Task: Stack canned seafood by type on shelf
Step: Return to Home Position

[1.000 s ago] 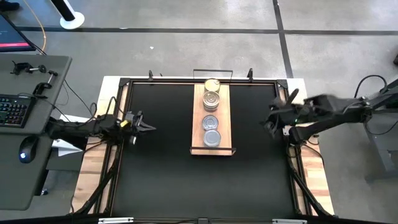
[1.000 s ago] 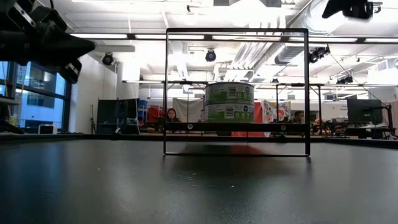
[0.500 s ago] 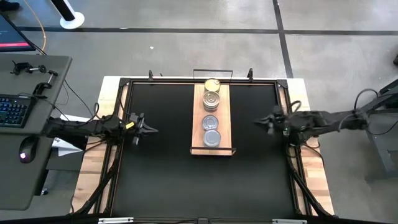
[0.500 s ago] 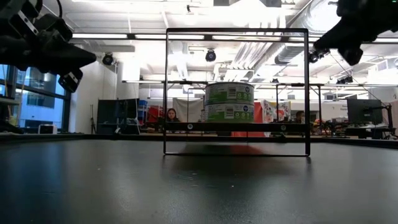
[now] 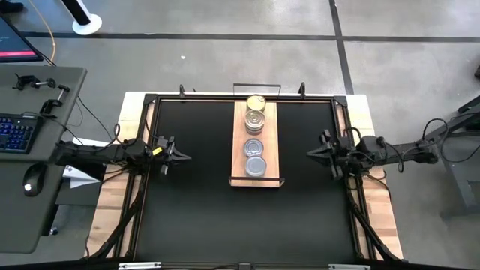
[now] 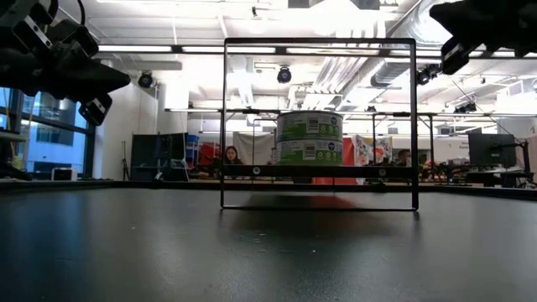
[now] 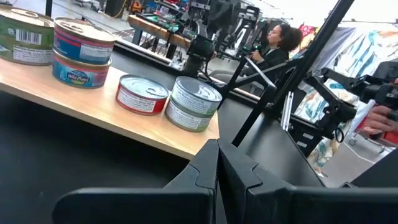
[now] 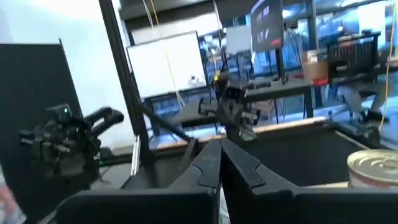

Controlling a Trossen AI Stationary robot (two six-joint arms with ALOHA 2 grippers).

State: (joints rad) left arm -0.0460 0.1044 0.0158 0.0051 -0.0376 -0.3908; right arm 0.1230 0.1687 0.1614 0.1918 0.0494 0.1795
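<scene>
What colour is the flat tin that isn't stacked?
The single flat round tin is red; clearest in left wrist view.

**Legible Markings**

One brand name can be read: "Wild Planet", in white letters on the side label of the lower blue-pink can on the shelf, in the left wrist view. The green can beside it carries a white panel of fine print, too small to read. All other labels are illegible.

A robotics lab: exposed ducts and strip lights overhead, a whiteboard, monitors on benches, a keyboard at nine o'clock of the black desk, and a person seated behind.
</scene>
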